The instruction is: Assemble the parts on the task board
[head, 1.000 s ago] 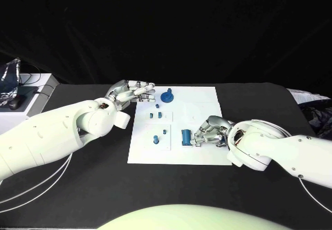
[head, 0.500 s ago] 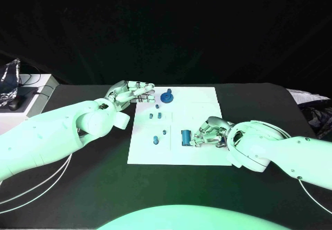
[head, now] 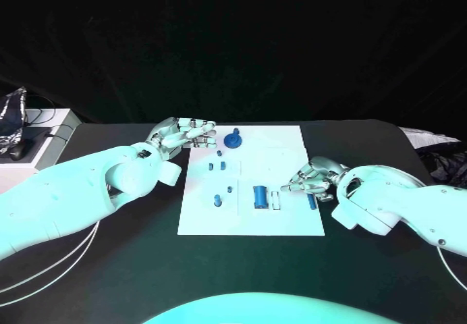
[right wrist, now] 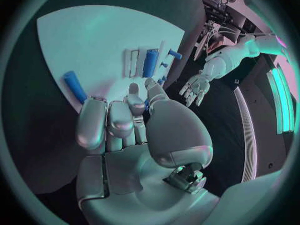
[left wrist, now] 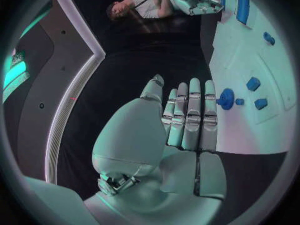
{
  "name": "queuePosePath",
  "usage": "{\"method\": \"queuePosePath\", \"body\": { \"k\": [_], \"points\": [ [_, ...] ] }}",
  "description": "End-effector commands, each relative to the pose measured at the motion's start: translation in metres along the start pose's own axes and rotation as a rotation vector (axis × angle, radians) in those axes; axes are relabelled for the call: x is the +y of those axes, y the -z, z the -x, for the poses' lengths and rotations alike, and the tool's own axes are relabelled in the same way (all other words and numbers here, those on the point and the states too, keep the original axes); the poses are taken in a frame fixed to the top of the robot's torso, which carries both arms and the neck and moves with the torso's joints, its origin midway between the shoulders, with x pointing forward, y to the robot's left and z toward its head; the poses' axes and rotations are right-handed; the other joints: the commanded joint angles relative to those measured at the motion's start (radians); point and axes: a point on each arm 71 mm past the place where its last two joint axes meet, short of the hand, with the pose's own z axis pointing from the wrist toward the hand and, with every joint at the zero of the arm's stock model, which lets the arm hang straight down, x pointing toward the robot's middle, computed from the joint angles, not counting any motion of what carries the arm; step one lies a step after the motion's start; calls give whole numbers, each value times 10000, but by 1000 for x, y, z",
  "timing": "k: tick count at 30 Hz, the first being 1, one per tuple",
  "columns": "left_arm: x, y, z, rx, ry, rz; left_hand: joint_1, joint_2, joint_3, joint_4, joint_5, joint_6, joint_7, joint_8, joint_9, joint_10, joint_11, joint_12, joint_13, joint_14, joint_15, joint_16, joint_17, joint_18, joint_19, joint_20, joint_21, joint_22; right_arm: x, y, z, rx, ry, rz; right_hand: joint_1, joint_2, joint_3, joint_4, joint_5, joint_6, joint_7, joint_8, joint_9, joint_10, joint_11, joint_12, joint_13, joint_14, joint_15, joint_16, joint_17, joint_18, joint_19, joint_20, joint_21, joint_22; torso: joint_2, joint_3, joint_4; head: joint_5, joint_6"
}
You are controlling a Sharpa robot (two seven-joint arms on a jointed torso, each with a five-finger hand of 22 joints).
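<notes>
One white board (head: 272,216) lies mid-table, bearing eight blue parts: a round knob (head: 233,140) far, a cylinder (head: 260,196) near, small pieces between. The left hand (head: 183,131) hovers empty, fingers apart, at the board's far-left corner. The right hand (head: 313,179), fingers curled, sits at the right edge; a rod (right wrist: 74,85) lies beside it in the wrist view.
</notes>
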Motion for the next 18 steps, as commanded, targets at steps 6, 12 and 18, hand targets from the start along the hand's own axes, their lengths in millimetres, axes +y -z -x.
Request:
{"method": "queuePosePath", "body": {
  "k": [6,12,18],
  "points": [
    [0,1,1,31,99,-100,16,44,-34,60,35,-5,54,-4,-2,-79,4,-20,14,-71,19,-20,-12,-90,-55,-18,64,-18,-24,10,31,1205,407,-618,-29,204,-42,33,356,207,-82,9,-216,44,-8,-47,-44,12,18,-8,71,-77,311,83,3,1538,-5,-7,-85,-261,183],
    [0,1,0,76,119,-108,-1,39,-47,67,33,-9,55,-2,-2,-84,6,-20,14,-73,20,-21,-11,-90,-54,-17,66,-24,-46,15,45,821,1555,-1715,-138,96,-187,257,258,401,-138,-13,-352,247,-45,-13,29,19,-17,40,208,-113,335,41,158,1572,-11,5,-117,-367,208],
    [0,1,-1,97,132,-107,-1,39,-47,67,33,-9,55,-2,-2,-84,6,-20,14,-73,20,-21,-11,-90,-54,-17,66,-24,-54,16,45,501,2327,-2384,-177,-28,-225,602,139,426,-136,4,-398,285,-49,-84,123,29,-14,44,291,-122,352,41,239,1590,-9,14,-137,-434,208]
  ]
}}
